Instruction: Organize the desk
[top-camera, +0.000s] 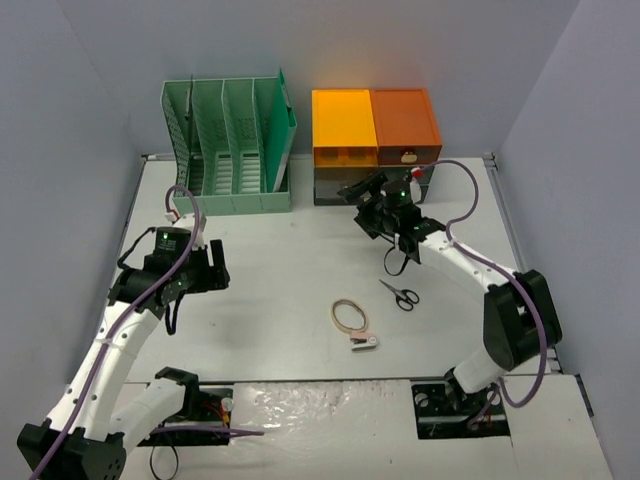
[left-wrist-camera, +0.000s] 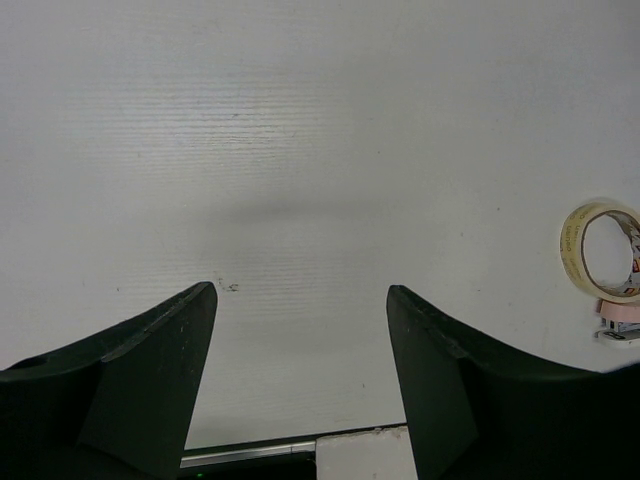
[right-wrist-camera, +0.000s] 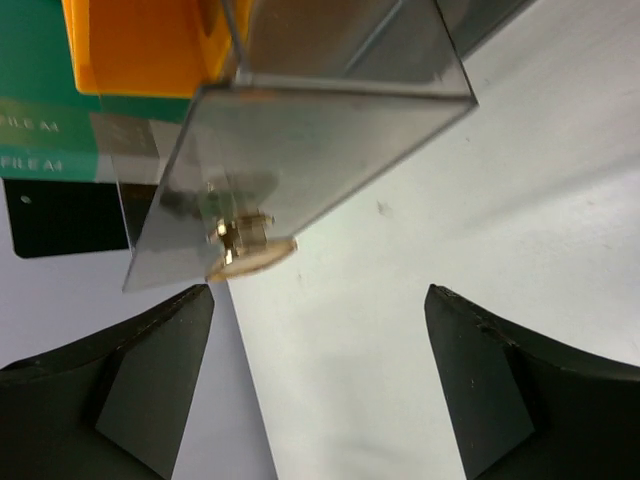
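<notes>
left gripper (left-wrist-camera: 301, 300): released, over the desk (left-wrist-camera: 300, 120)
right gripper (right-wrist-camera: 318, 300): released, facing grey drawer (right-wrist-camera: 320, 140) knob (right-wrist-camera: 250, 255)
tape roll (left-wrist-camera: 598, 250): on desk

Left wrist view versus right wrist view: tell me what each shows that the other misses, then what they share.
Only the left wrist view shows the tape roll, at its right edge, with a small pink-and-white item just below it. Only the right wrist view shows the grey drawer with its brass knob, an orange drawer and the green file rack. Both show the pale desk and an open, empty end effector: left end effector, right end effector.
</notes>
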